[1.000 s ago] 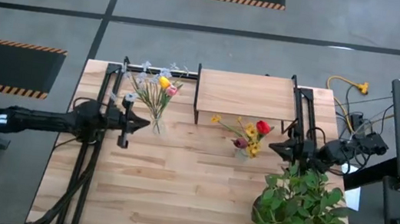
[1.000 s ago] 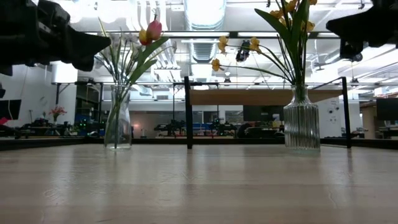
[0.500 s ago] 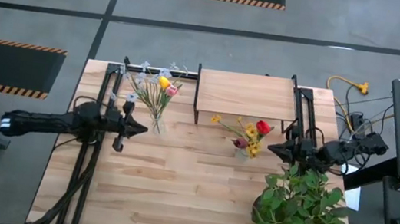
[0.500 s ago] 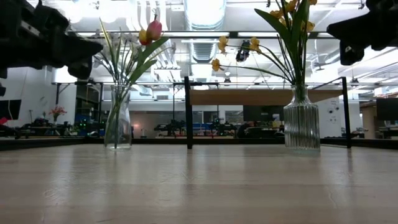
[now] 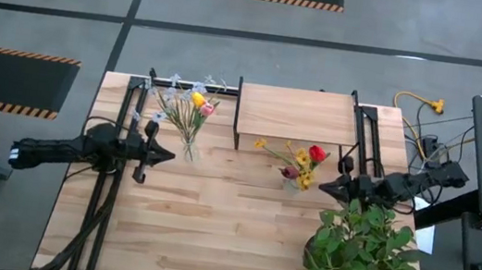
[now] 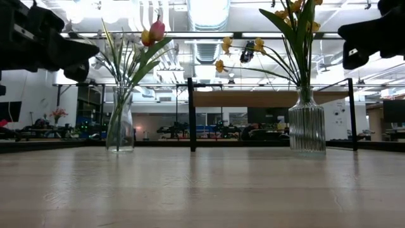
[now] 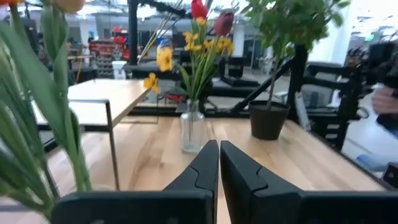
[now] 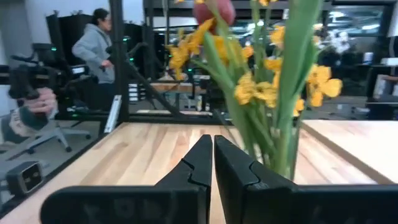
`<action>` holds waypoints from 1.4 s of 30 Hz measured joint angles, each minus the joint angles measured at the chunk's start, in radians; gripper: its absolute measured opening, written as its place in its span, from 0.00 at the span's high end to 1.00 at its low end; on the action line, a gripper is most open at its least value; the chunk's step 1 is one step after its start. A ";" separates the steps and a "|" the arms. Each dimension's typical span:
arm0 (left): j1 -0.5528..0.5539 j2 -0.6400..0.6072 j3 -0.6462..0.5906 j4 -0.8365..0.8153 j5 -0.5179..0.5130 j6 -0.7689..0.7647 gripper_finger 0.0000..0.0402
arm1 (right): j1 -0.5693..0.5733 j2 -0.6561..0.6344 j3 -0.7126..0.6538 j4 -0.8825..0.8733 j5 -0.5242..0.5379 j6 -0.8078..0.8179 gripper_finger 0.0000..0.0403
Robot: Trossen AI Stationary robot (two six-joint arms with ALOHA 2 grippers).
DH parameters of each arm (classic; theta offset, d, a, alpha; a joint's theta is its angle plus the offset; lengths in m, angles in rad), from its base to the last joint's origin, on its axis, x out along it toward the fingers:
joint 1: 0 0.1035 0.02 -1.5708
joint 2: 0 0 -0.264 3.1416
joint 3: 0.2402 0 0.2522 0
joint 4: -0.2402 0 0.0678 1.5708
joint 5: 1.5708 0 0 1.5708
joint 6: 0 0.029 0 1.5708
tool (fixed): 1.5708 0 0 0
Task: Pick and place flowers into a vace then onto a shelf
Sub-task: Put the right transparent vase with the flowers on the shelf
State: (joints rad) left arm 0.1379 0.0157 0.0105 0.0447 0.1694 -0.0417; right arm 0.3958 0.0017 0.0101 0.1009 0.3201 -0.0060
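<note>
Fingers closed on both arms; two vases (image 5: 188,152) (image 5: 289,184) of flowers, one shelf (image 5: 295,112).

I'm looking down on a light plank tabletop (image 5: 209,233). At its twelve o'clock edge stands the shelf (image 5: 295,114), a pale wood board on thin black legs, its top bare. Just off the shelf's seven o'clock corner a clear vase (image 5: 188,153) stands on the planks, holding one bunch of flowers (image 5: 187,105). Near the shelf's five o'clock corner a ribbed glass vase (image 6: 306,130) holds a second bunch (image 5: 298,161). At the table's four o'clock corner sits a bushy potted plant (image 5: 361,253).
</note>
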 joint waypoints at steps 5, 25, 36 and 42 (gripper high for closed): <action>0.000 -0.013 0.002 -0.004 -0.012 0.042 1.00 | -0.073 0.000 0.000 0.036 -0.038 -0.046 0.98; 0.000 -0.010 0.000 -0.009 -0.042 0.015 1.00 | -0.167 0.008 0.000 -0.064 -0.136 0.049 0.98; 0.000 -0.009 0.000 -0.009 -0.035 0.005 1.00 | -0.167 0.008 0.000 -0.065 -0.138 -0.010 0.98; 0.000 0.001 -0.001 -0.010 -0.033 0.005 1.00 | -0.167 0.008 0.000 -0.065 -0.137 -0.023 0.98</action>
State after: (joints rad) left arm 0.1379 0.0167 0.0097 0.0349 0.1360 -0.0365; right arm 0.2283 0.0093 0.0097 0.0364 0.1829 -0.0292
